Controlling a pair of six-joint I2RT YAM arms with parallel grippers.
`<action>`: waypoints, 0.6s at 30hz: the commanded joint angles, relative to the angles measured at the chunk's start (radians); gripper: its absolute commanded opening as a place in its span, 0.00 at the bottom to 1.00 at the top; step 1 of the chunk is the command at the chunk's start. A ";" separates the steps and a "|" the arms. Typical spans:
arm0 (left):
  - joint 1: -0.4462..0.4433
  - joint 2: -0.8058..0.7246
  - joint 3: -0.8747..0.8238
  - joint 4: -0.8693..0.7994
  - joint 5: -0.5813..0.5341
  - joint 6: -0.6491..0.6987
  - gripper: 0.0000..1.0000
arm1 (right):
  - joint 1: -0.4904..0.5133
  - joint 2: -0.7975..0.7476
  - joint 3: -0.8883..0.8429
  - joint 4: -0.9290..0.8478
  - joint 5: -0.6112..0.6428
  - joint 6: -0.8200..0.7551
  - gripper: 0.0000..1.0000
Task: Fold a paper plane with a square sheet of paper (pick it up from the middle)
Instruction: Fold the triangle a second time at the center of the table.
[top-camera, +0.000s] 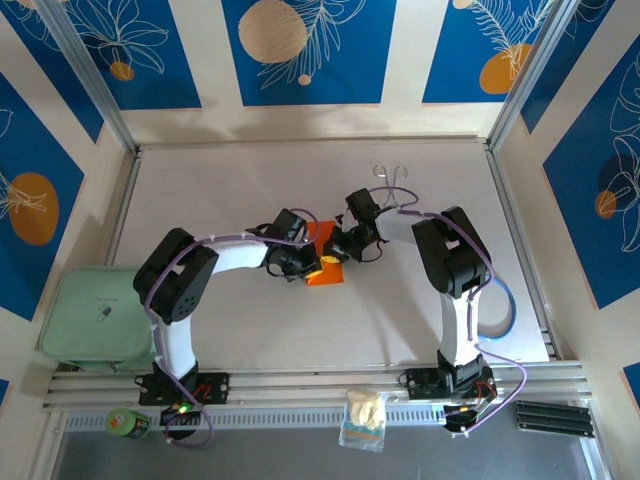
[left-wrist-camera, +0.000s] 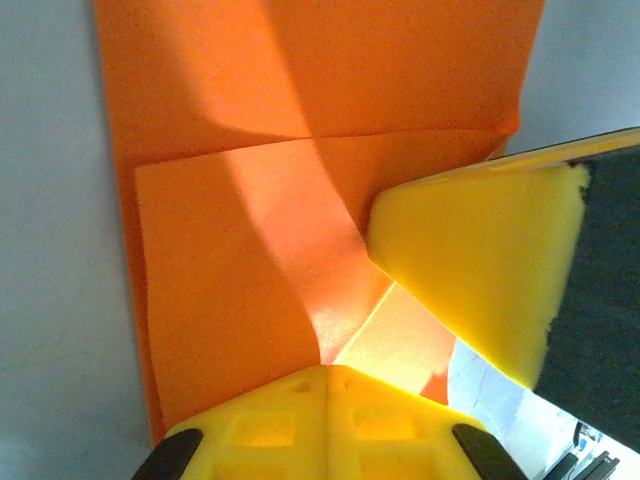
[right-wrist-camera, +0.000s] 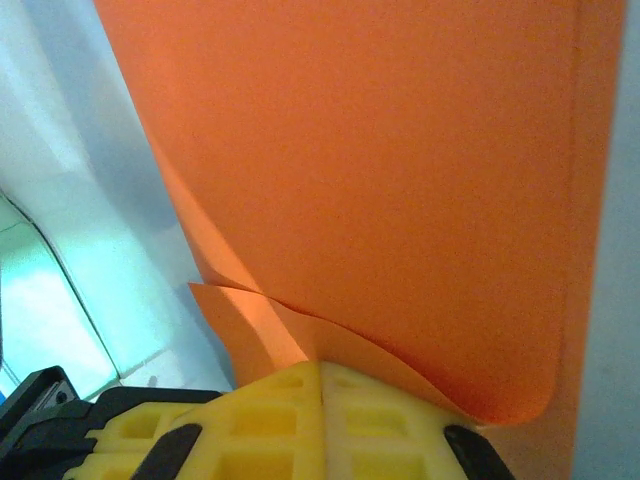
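Orange paper (top-camera: 327, 272) partly beneath jaws

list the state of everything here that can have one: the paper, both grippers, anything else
thin orange sheet of paper: on the table, partly folded, one flap doubled over
left gripper: shut, tips on the paper
right gripper: shut, tips on the paper
metal tongs: lying untouched on the table

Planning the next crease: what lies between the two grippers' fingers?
The folded orange paper; the top camera shows the left gripper and right gripper close together over it.
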 joint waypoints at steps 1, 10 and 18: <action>-0.006 0.014 0.004 -0.026 0.000 0.017 0.08 | -0.004 0.074 -0.019 -0.094 0.117 -0.001 0.04; -0.005 -0.008 -0.056 -0.042 0.003 0.042 0.07 | -0.006 0.082 -0.016 -0.105 0.121 -0.008 0.04; -0.005 -0.065 -0.155 -0.042 0.001 0.088 0.06 | -0.010 0.088 -0.014 -0.118 0.129 -0.018 0.04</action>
